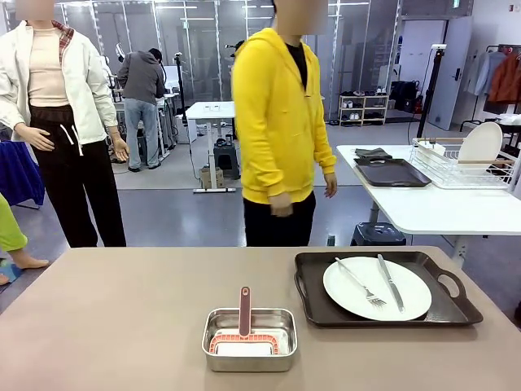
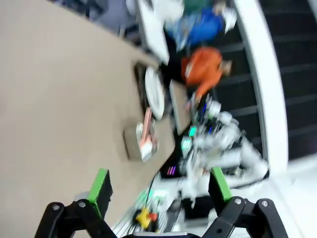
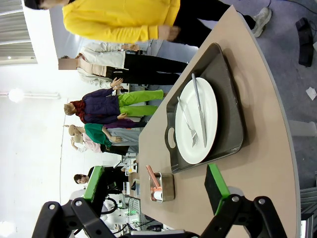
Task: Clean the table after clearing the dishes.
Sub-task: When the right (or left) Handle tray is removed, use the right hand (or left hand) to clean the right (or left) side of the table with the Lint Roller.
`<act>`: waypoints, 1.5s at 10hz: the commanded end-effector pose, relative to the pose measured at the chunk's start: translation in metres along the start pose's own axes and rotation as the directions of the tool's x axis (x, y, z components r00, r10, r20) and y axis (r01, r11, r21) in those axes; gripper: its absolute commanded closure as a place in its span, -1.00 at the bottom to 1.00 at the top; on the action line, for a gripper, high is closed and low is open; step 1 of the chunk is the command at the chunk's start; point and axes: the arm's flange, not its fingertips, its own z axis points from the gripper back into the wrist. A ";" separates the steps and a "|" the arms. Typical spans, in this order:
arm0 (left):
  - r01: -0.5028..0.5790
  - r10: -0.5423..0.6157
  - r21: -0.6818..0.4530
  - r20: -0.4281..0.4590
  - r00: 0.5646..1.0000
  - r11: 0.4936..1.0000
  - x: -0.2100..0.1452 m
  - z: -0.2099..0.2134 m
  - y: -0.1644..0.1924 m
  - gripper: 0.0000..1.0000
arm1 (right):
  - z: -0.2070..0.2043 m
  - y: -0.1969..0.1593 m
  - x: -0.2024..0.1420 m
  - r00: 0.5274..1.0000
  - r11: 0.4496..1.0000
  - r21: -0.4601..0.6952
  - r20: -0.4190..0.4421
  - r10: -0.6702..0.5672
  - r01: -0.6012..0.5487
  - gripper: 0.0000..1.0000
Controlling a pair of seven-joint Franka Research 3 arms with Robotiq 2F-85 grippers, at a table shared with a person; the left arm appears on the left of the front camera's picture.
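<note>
left gripper (image 2: 159,191): wide open, nothing between the green pads; my wrist view is smeared by motion, so I can't place it exactly over the table (image 1: 122,326).
table: brown top, bare on its left half; this is the surface I have to clean.
pan (image 1: 248,364): small steel one, near the front edge, about mid-table, just left of the tray.
scrubber (image 1: 245,310): lies inside the pan, pink handle pointing away from me, white pad toward me.
person (image 1: 277,122): yellow hoodie, stands at the far side, hands off the table.
tray (image 1: 313,303): dark, handled, on the right half of the table.
plate (image 1: 415,293): white, centred on the tray, with a fork (image 1: 359,283) and a knife (image 1: 390,282) side by side on it.
right gripper (image 3: 154,184): wide open, empty, held above the table's near right side and looking at the tray.
step, my call: dishes not fully cleared; this tray goes first, wiping after.
how to do it: I take the tray by a handle or rim, not the plate; I keep it level and slow so the cutlery doesn't slide; I lift straight up, clear of the pan.
after that: I grab the scrubber by its handle, mid-length, and wipe in overlapping passes.
risk: a one-sided grip may tip the tray.
</note>
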 end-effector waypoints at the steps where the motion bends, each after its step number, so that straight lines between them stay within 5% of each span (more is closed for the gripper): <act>1: 0.008 0.009 -0.070 0.243 0.970 0.998 -0.006 0.024 0.009 -1.00 | 0.001 0.003 -0.001 1.000 1.000 0.013 0.003 0.009 -0.009 -1.00; 3: -0.098 0.093 -0.004 0.364 0.927 0.995 -0.033 0.065 0.035 -1.00 | 0.001 0.003 -0.001 1.000 1.000 0.013 0.003 0.009 -0.009 -1.00; 4: -0.036 -0.003 0.089 0.404 0.915 0.995 -0.037 0.072 0.043 -1.00 | 0.001 0.003 -0.001 1.000 1.000 0.013 0.003 0.009 -0.009 -1.00; 5: -0.075 0.079 -0.025 0.304 0.949 0.997 -0.026 0.069 0.028 -1.00 | 0.001 0.003 -0.001 1.000 1.000 0.013 0.003 0.009 -0.009 -1.00; 15: -0.075 0.079 -0.025 0.304 0.949 0.997 -0.026 0.069 0.028 -1.00 | 0.001 0.003 -0.001 1.000 1.000 0.013 0.003 0.009 -0.009 -1.00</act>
